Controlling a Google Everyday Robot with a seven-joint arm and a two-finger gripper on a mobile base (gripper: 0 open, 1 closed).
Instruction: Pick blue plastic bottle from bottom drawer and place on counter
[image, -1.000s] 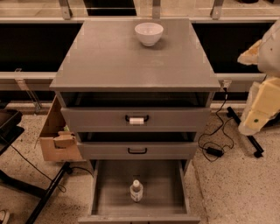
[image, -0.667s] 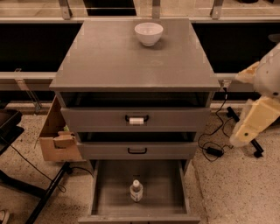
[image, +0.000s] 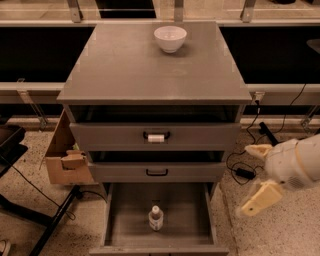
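The blue plastic bottle (image: 156, 218) stands upright with its white cap up in the middle of the open bottom drawer (image: 116, 220). The counter (image: 150, 75) is the cabinet's flat grey top. My gripper (image: 253, 175) hangs low to the right of the cabinet, at the height of the middle and bottom drawers. Its two cream fingers (image: 261, 198) are spread apart and hold nothing. It is well to the right of the bottle and outside the drawer.
A white bowl (image: 170, 38) sits at the back of the counter. The two upper drawers with black handles (image: 156, 135) are pulled out slightly. A cardboard box (image: 65, 157) stands left of the cabinet, with black legs (image: 52, 225) below. Cables (image: 245, 172) lie on the floor at right.
My arm has come down and to the left, from beside the counter's right edge to beside the lower drawers. The bottle and bowl have not moved.
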